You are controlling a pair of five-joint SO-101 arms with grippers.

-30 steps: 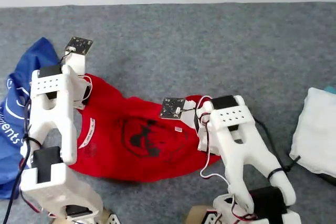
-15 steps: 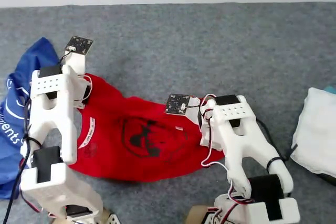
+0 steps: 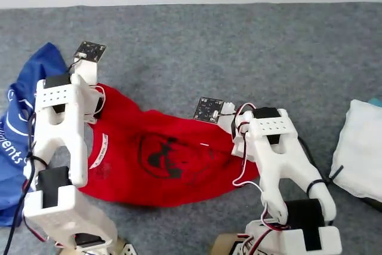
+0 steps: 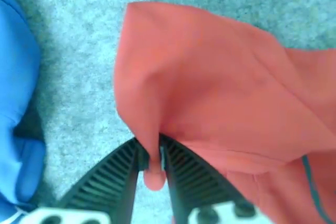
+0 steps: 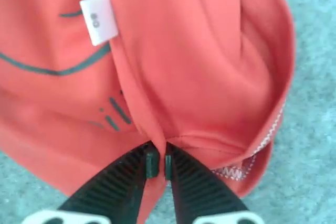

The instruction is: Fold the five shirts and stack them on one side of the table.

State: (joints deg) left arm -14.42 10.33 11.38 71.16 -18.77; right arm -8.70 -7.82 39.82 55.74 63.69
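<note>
A red shirt [image 3: 158, 156] with a dark print lies crumpled on the grey table [image 3: 239, 52], between the two arms. My left gripper [image 4: 152, 157] is shut on a pinched fold of the red shirt [image 4: 210, 87] at its left end. At the shirt's right end my right gripper [image 5: 158, 163] is shut on a fold of the red shirt [image 5: 173, 66], near a white label [image 5: 98, 18]. A blue shirt [image 3: 21, 123] lies bunched at the table's left edge, partly under the left arm [image 3: 59, 129]. A folded white shirt [image 3: 361, 150] rests at the right edge.
The far half of the grey table is bare carpet-like surface up to a pale wall. The right arm [image 3: 280, 165] stands between the red shirt and the white one. A sliver of teal cloth [image 3: 376, 102] peeks out behind the white shirt.
The right arm has shifted a little and shut its gripper on its end of the red shirt. The left arm has stayed where it was.
</note>
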